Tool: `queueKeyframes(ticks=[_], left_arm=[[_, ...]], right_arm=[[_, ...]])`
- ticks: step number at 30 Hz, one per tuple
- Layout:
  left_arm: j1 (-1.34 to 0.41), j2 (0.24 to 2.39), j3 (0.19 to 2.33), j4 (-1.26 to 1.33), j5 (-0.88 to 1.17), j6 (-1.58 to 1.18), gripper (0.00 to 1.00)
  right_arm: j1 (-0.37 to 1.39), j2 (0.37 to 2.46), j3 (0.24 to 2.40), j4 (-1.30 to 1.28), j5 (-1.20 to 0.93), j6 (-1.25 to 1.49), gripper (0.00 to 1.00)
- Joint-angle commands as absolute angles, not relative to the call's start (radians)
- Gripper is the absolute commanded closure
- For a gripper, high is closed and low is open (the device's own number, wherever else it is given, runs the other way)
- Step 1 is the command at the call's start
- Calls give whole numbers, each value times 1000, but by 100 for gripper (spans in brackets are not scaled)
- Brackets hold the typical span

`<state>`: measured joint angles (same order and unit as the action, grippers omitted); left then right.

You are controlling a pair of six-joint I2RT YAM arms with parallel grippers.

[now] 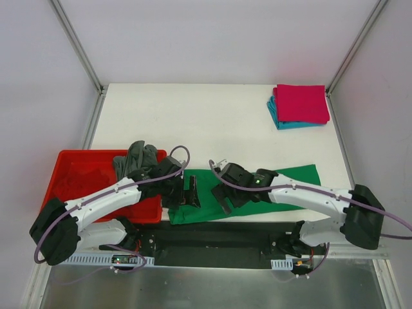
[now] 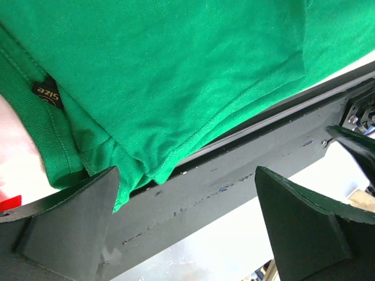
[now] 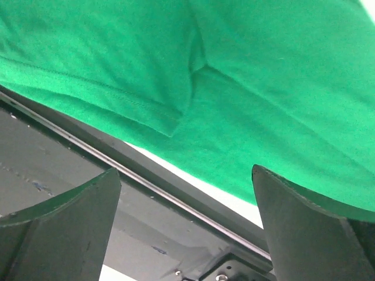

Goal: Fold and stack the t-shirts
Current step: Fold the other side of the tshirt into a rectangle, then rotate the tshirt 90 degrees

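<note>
So the bright green cotton t-shirt [image 1: 293, 179] [image 2: 176, 70] [image 3: 263, 88] is laid out as a long band along the near edge of the white worktop [image 1: 212, 122], with its hem hanging a bit over the black metal base plate [image 1: 219, 241] [image 2: 234, 175] [image 3: 58, 152]. The left wrist view catches a small black neck label [image 2: 47, 93].

Both arms sit low over the shirt. The left fingers [image 1: 191, 193] [image 2: 64, 234] are over its left end and the right fingers [image 1: 222, 196] [image 3: 304, 234] near the middle. Both pairs are spread wide with nothing between them.

A crumpled dark grey t-shirt [image 1: 138, 158] is draped over the far right corner of the rigid red plastic tray [image 1: 96, 153], just left of the green one. Way off in the far right corner, a folded magenta-pink t-shirt [image 1: 301, 103] sits on top of a folded teal t-shirt [image 1: 290, 124].
</note>
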<state>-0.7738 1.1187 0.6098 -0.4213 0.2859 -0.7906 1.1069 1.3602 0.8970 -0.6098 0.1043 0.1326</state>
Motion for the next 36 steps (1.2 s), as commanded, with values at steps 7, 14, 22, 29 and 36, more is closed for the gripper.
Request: queueKeyframes(ticks=[7,14,22,29,36], left_arm=[[-790,1233,771,-402,247,-779,1],[-787,1495,899,-365,192,-749,1],[-600,1850,1116,-365,259,-707,1],[-462,2218,1616,-406,317,-681,1],[-374,2800,2585,-361,511,-848,1]], right_arm=[[826,1095,760,-595,204,270,4],[563,1064,634,-462,87,244,4],[457,1199,603,-313,-24,218,4],[463,1284,592,-299,-176,236,4],[681,1301,584,-212,-383,301,4]])
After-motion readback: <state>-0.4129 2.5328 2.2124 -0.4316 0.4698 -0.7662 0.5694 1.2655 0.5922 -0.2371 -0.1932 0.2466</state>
